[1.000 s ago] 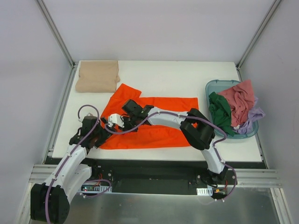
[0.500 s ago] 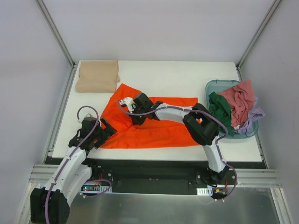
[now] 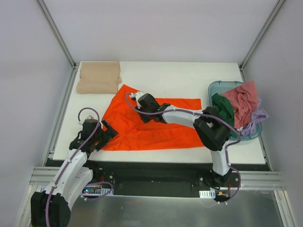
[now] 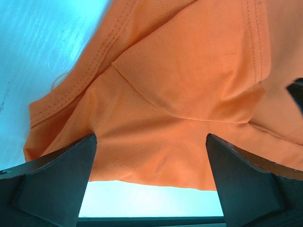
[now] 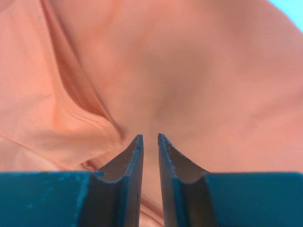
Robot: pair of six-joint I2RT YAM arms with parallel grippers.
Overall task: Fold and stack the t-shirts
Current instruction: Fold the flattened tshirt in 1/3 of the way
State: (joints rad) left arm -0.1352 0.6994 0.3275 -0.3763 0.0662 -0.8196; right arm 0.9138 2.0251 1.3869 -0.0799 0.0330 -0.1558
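A bright orange t-shirt (image 3: 161, 133) lies spread across the middle of the white table, with a sleeve poking out at its upper left. A tan t-shirt (image 3: 98, 78) sits folded at the far left corner. My left gripper (image 3: 108, 130) stands wide open at the orange shirt's near left corner. In the left wrist view the shirt's hem (image 4: 189, 71) lies between the fingers (image 4: 57, 182), untouched. My right gripper (image 3: 136, 98) hovers low over the shirt's upper left part. Its jaws (image 5: 147, 137) are a narrow slit apart, with orange cloth (image 5: 213, 71) behind them and nothing pinched.
A teal tub (image 3: 214, 87) at the right edge holds a pink garment (image 3: 241, 101), a dark green one (image 3: 222, 113) and a lilac one (image 3: 258, 116). Metal frame posts rise at the table's far corners. The right arm stretches across the orange shirt.
The right gripper has travelled from the shirt's near left part back and to the right, ending by the upper left sleeve, and its jaws have parted slightly. The left arm has stayed put.
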